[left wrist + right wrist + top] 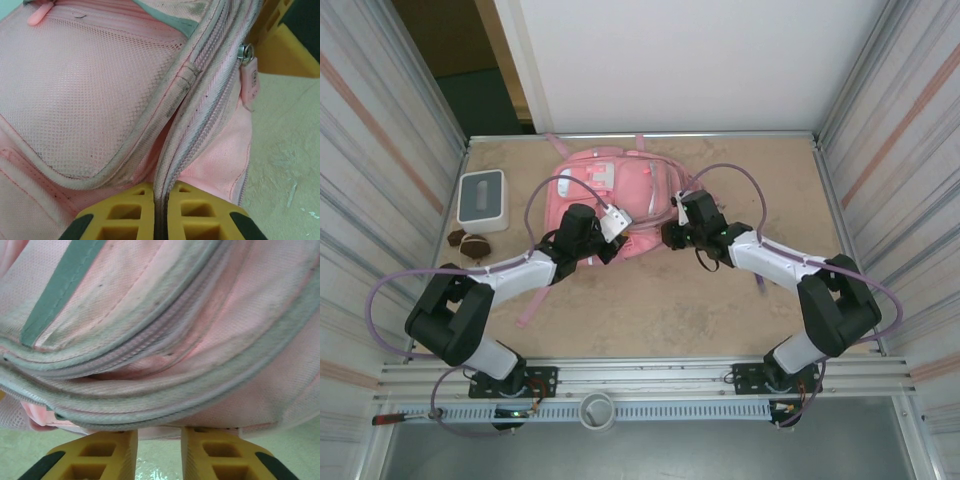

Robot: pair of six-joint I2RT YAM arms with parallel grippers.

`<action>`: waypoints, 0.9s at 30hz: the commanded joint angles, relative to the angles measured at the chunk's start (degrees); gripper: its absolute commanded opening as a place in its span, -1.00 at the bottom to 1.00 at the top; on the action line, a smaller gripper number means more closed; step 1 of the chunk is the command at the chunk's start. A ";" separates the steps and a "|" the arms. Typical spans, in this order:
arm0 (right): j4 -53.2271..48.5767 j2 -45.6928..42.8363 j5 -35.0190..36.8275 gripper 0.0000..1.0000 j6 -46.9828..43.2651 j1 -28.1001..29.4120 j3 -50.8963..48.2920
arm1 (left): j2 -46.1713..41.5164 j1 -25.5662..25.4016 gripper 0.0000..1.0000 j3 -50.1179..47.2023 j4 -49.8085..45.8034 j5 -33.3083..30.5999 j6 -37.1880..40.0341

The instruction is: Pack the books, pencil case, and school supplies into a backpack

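The pink backpack (610,190) lies at the back middle of the table. My left gripper (608,248) is at the middle of its near edge. In the left wrist view this gripper (161,200) is shut on the backpack's pale zip edge (200,115), which runs down between the yellow fingers beside a mesh pocket (75,100). My right gripper (672,236) is at the backpack's near right side. It stands open (159,440), with its tips just under the pink fabric (175,315) and bare table showing in the gap. The books, the pencil case and the school supplies are out of view.
A white box with a grey top (482,200) and small dark brown lumps (470,243) sit at the left. A pink strap (532,300) trails toward the near edge. Ribbed walls enclose the table (670,310) on both sides.
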 commanded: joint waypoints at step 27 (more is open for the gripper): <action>24.05 -4.87 -11.69 -0.10 -1.51 0.22 -15.10 | -2.15 1.00 -1.00 2.41 -1.75 -0.16 -3.49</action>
